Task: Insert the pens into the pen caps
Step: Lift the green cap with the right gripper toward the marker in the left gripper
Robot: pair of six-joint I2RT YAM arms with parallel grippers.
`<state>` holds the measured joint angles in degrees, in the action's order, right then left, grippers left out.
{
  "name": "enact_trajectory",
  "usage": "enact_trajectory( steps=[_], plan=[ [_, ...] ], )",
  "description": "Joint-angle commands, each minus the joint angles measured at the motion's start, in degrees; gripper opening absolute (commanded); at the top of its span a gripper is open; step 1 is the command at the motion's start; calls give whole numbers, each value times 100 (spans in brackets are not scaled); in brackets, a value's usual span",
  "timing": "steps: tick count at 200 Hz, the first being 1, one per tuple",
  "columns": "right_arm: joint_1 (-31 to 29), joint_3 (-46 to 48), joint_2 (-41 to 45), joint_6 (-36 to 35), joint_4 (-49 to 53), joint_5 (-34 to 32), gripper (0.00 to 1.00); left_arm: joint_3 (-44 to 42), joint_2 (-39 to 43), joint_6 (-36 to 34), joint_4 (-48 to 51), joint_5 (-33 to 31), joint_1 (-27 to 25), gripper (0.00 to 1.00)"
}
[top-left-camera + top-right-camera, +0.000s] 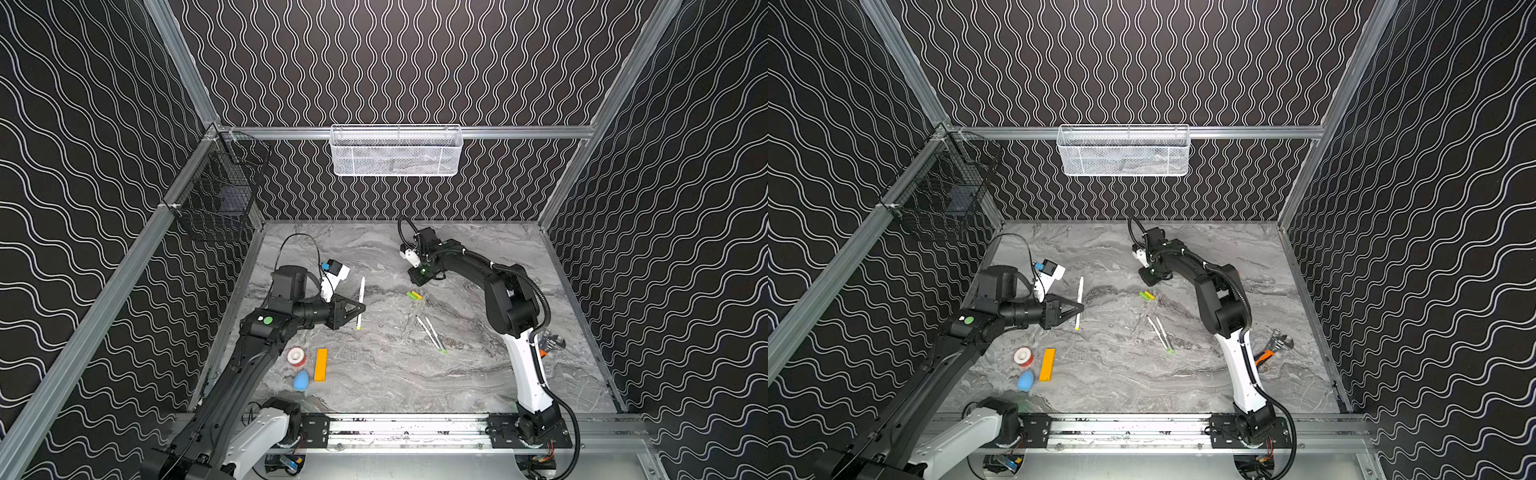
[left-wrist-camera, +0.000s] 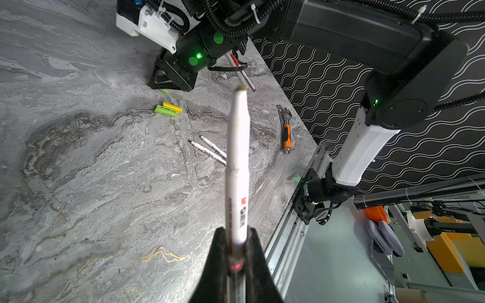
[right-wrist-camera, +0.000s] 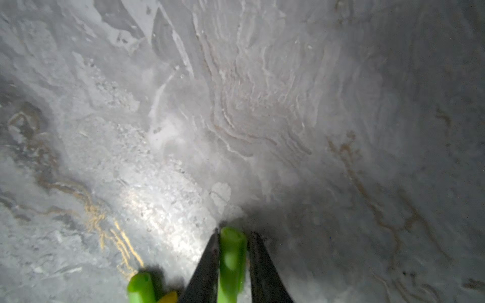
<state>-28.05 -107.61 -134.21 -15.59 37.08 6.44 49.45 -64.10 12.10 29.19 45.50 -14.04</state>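
Meanwhile right hand (image 3: 233,232) straddles a green cap (image 3: 232,258) (grip unclear); left hand (image 2: 237,230) pinches pen (image 2: 237,157).

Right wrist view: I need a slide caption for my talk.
Right gripper straddling a green pen cap on the marble table, second green cap and yellow cap beside it.
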Motion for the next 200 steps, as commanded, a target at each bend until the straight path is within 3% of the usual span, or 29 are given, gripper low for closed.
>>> enact_trajectory(
  steps=[1,36,65,90,125,165,200],
  plan=[
    [10,-216,-215,62,595,42,18,12,-55,54,-194,9,7,0],
    [28,-356,-166,285,599,225,12,-86,-47,329,-435,84,9,0],
    [97,-18,446,610,100,712,11,-305,-66,788,-976,229,-16,0],
    [257,743,1397,1135,-844,1600,10,-411,-201,1150,-1459,263,-182,0],
    [482,2009,2882,2220,-2470,2566,10,-350,-526,1314,-1879,-50,-905,0],
    [503,3048,4057,3237,-3700,3308,12,-553,-1112,1882,-3274,94,-1372,0],
    [486,3885,4878,3838,-4569,3618,12,-456,-1684,1921,-3878,372,-1548,0]
  ],
)
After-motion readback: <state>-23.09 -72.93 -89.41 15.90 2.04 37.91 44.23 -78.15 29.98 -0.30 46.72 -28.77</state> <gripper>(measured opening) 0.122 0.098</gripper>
